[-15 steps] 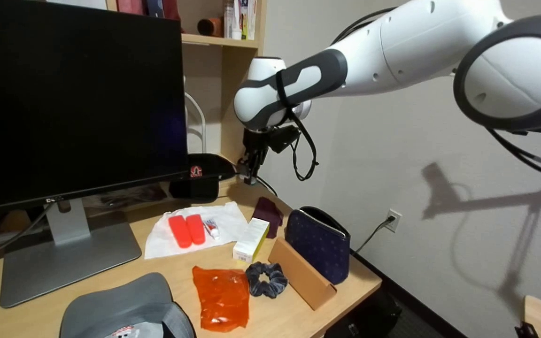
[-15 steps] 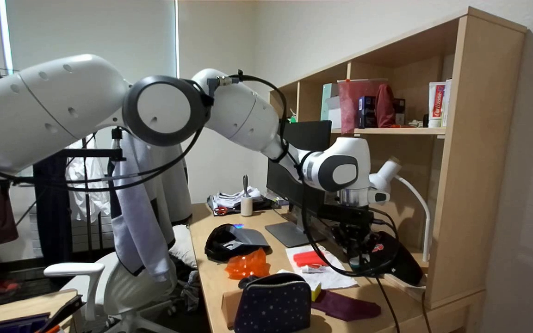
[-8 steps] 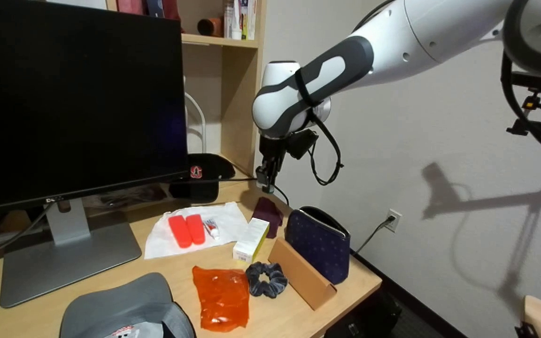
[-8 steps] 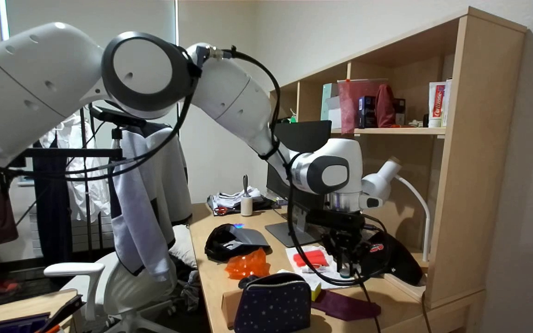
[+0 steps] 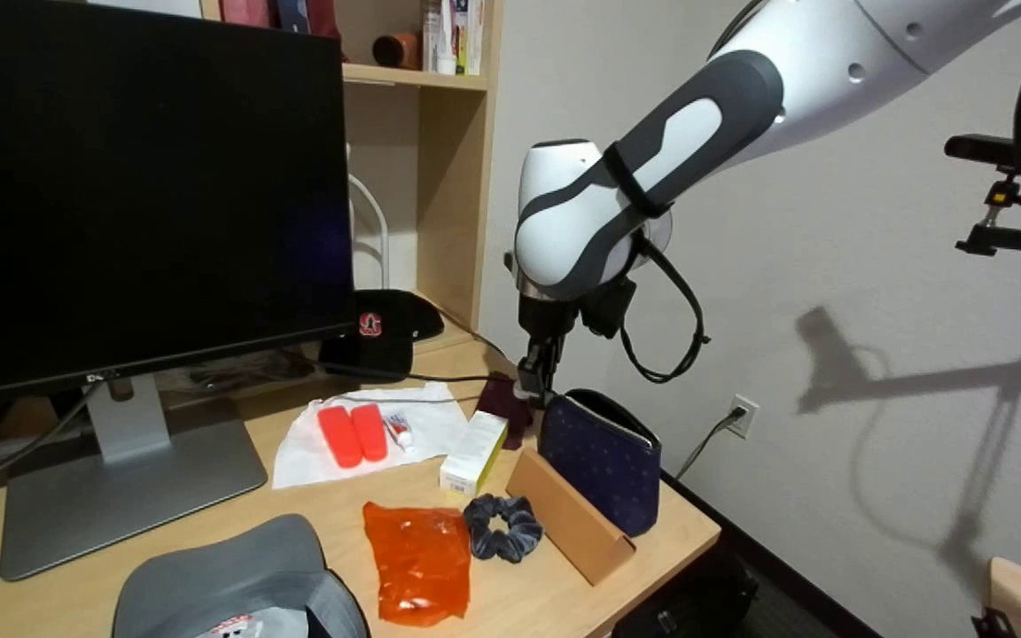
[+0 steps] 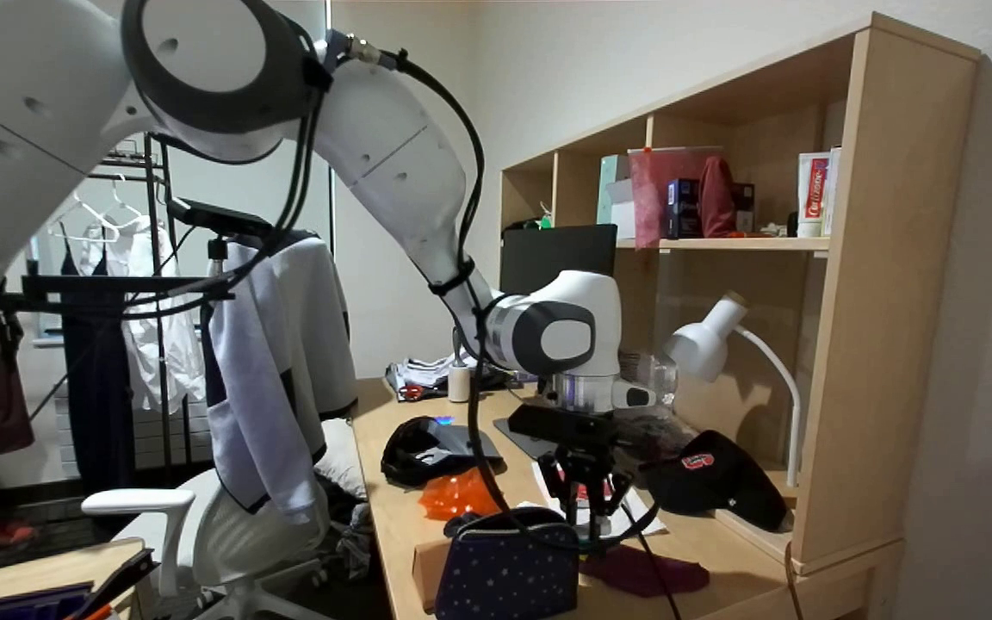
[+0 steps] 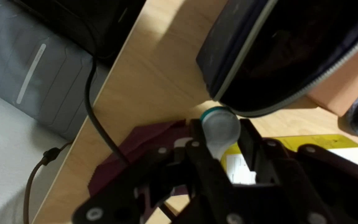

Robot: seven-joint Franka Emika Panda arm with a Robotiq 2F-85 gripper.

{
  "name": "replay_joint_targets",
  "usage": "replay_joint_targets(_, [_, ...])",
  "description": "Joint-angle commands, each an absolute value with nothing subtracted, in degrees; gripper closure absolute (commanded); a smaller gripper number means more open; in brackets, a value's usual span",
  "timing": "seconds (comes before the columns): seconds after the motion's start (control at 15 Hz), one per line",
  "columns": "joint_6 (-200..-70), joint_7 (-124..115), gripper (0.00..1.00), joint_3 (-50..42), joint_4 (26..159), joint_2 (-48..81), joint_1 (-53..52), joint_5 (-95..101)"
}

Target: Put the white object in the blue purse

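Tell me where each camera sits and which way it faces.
Wrist view: sits just above the gripper, looking down at the open blue purse; the gripper shows, holding the white object.
In an exterior view: from the screen side of the monitor, looking down across the desk; the arm and gripper show.
In an exterior view: from the desk's end by the blue purse, looking along the desk, office chair at picture left; arm and gripper show.
In both exterior views: the blue purse, black cap, orange plastic bag.

The arm is white (grey-trimmed), cables and gripper black.
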State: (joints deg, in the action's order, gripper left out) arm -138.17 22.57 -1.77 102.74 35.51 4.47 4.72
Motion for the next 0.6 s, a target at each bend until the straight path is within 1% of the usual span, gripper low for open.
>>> replay_joint_targets(0.0, [-142.22, 23.07, 0.86, -0.92, 112.55, 28.79, 5.38, 6.99])
replay_joint_targets(0.27, [-144.27, 22.67, 0.86, -1.09, 117.23, 24.86, 5.25, 7.19])
replay_joint_targets(0.53, [-145.81, 23.18, 0.86, -0.70, 118.95, 21.65, 5.59, 6.24])
